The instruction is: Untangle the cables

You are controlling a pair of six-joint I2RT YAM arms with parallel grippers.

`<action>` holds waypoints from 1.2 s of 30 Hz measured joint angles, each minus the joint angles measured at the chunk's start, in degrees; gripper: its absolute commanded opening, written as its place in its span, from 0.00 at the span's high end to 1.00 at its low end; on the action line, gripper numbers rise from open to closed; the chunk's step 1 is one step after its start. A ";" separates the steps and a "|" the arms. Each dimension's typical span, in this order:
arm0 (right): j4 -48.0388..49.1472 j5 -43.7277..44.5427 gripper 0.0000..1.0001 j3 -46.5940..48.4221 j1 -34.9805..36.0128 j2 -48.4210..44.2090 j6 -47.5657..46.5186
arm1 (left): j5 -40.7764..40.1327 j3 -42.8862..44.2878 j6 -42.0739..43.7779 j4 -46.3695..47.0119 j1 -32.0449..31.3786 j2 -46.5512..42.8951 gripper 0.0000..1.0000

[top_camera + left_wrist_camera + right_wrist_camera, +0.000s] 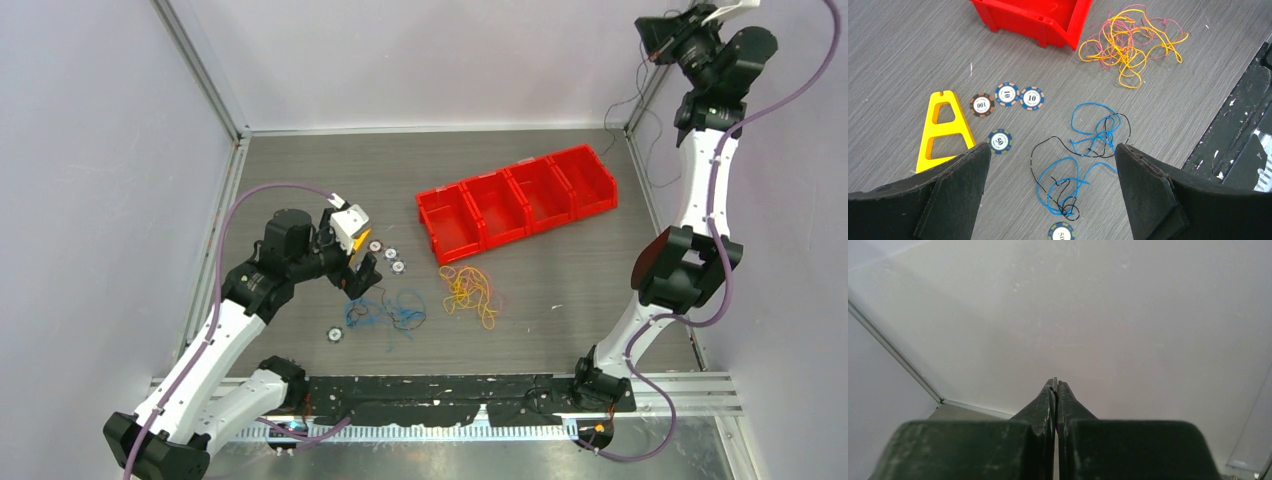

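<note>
Cables, nearest: the blue-and-black tangle [1102, 134] lies on the desk [908, 55], between the fingers of the left gripper [1052, 150].
Left gripper: wide open, holding nothing, poised above the tangle.
Risk, grip: the strands are hair-thin. The pads may close on blue and black together, or miss both.
Risk, knot: the two colours cross tightly at the knot [1068, 207]. Pulling there would likely cinch it rather than free it.
Risk, chips: one poker chip [1000, 140] sits just beside the left finger, and another chip [1061, 232] is at the knot. Either could be swept or dragged along.
Cables, farther: the yellow-and-pink bundle [1125, 45] lies well apart, near the red bin [1033, 17].
Right gripper [1054, 383]: closed on a thin dark cable, facing a wall. With nothing pinning the loose ends, the whole tangle may lift as one.
</note>
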 measured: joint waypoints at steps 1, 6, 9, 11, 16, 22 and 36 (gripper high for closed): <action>0.04 0.17 0.95 -1.29 0.26 0.50 0.00 | -0.02 0.00 0.00 0.00 0.00 0.02 0.03; 0.59 1.95 0.95 -6.40 1.75 2.95 0.04 | -0.31 0.00 -0.04 0.31 0.00 0.26 0.03; 1.66 3.19 0.95 -7.15 3.74 4.87 0.72 | -0.57 0.00 -0.04 0.39 0.00 0.48 0.03; 2.49 4.09 0.95 -7.15 5.05 6.08 1.20 | -0.98 0.00 -0.04 0.39 0.00 0.50 0.02; 5.22 6.36 0.95 -6.51 7.30 9.77 2.25 | -2.12 0.00 0.00 0.39 0.02 0.50 0.02; 6.19 7.87 0.95 -8.13 7.39 11.56 5.01 | -3.06 -0.33 0.17 0.42 0.02 0.48 0.03; 2.99 17.90 0.95 -18.88 14.75 -6.38 -1.42 | -3.32 -2.36 0.15 1.27 0.02 -0.92 0.02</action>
